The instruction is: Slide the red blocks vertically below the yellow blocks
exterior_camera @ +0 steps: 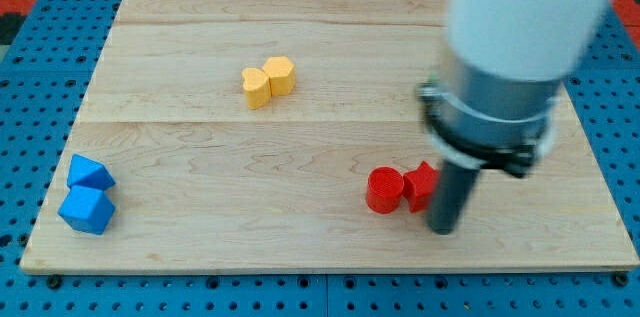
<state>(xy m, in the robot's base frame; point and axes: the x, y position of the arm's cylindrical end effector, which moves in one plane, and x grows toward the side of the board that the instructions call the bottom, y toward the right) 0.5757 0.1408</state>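
Observation:
Two yellow blocks sit touching in the upper middle of the board: a heart-like yellow block (pixel 256 87) and a hexagonal yellow block (pixel 280 75) at its right. Two red blocks sit at the lower right: a red cylinder (pixel 384 191) and, touching its right side, a red star-like block (pixel 422 184) partly hidden by the rod. My tip (pixel 443 229) is at the lower right edge of the red star-like block, touching or nearly touching it.
Two blue blocks (pixel 88 197) sit stacked close together near the board's lower left corner. The wooden board (pixel 300 247) lies on a blue pegboard. The arm's white and grey body fills the view's upper right.

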